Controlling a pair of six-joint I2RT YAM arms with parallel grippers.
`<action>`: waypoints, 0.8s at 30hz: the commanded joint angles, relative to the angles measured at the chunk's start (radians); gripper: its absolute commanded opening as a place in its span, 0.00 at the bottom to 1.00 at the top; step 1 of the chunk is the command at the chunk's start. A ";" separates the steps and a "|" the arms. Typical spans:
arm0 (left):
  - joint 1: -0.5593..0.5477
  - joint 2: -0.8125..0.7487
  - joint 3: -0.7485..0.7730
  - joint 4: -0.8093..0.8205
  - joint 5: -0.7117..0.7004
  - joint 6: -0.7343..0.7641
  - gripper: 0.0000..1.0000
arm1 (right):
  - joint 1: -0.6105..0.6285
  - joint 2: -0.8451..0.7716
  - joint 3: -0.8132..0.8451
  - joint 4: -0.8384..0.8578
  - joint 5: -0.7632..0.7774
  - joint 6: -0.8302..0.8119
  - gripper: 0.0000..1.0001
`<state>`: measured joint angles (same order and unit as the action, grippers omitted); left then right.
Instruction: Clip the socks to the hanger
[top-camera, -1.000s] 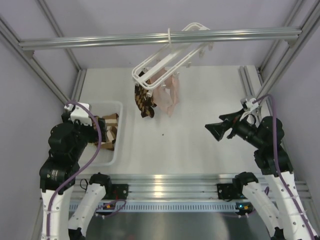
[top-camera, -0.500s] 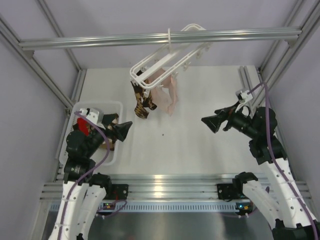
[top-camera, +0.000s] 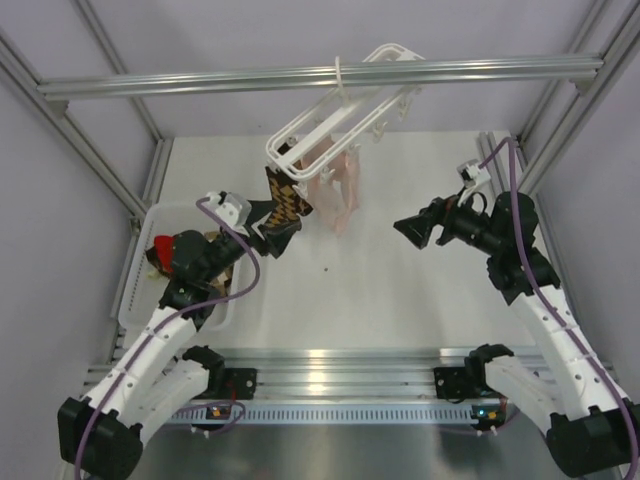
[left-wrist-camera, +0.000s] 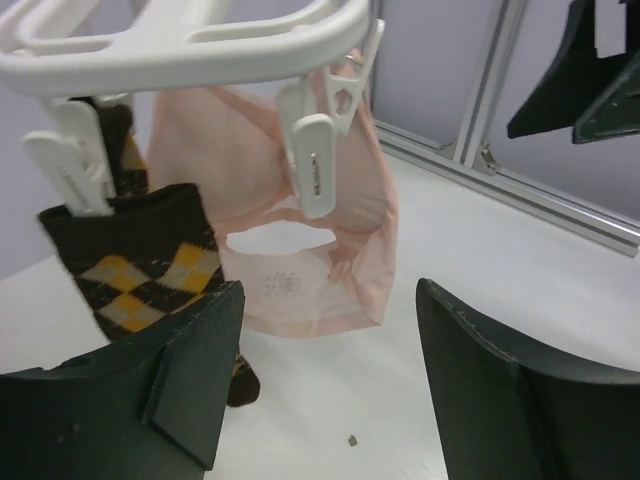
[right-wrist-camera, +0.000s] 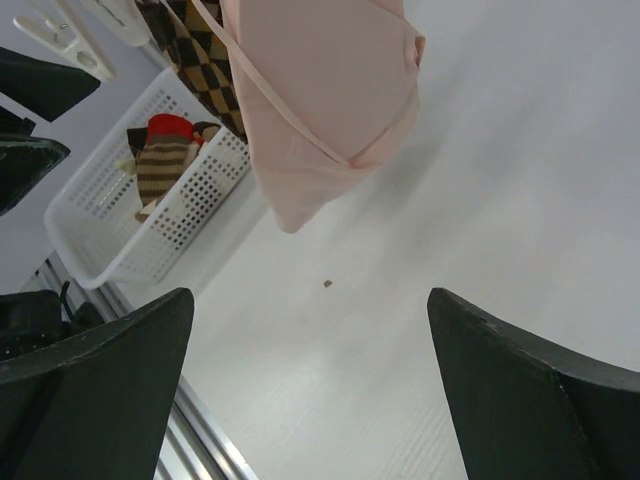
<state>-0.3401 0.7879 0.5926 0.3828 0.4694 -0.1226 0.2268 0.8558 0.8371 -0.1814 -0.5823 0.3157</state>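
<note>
White table (top-camera: 400, 290) inside a metal-framed cage, with a silver rail (top-camera: 200, 78) running across the back and the white hanger (top-camera: 345, 105) hooked over it at a tilt. One dark brown diamond-patterned sock (top-camera: 284, 205) hangs from a clip (left-wrist-camera: 72, 172) at the hanger's lower end. Pale pink socks (top-camera: 338, 185) dangle just beside it from another clip (left-wrist-camera: 313, 163). Left gripper (top-camera: 272, 230) is right up at that brown sock, jaws apart and nothing pinched between them. From the wrist view the sock hangs close against one finger (left-wrist-camera: 170, 390), and whether they touch I cannot tell. Right gripper (top-camera: 405, 228) hovers on the far side of the pink socks, well clear, jaws spread wide and empty. Over at the left edge sits a white basket (right-wrist-camera: 100, 245), with brown-and-tan striped socks (right-wrist-camera: 160, 172) lying in it beside something red (right-wrist-camera: 166, 127). One tiny dark speck (top-camera: 327, 268) lies on the table.
</note>
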 joint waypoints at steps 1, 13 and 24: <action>-0.083 0.048 0.021 0.175 -0.063 0.109 0.74 | 0.017 0.023 0.069 0.066 -0.011 -0.004 1.00; -0.165 0.188 0.045 0.315 -0.284 0.141 0.70 | 0.055 0.068 0.117 0.106 -0.014 -0.006 1.00; -0.201 0.231 0.042 0.407 -0.250 0.207 0.61 | 0.121 0.114 0.142 0.134 -0.017 -0.001 1.00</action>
<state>-0.5293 1.0153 0.6025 0.6712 0.2016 0.0402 0.3321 0.9588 0.9318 -0.0986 -0.5922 0.3164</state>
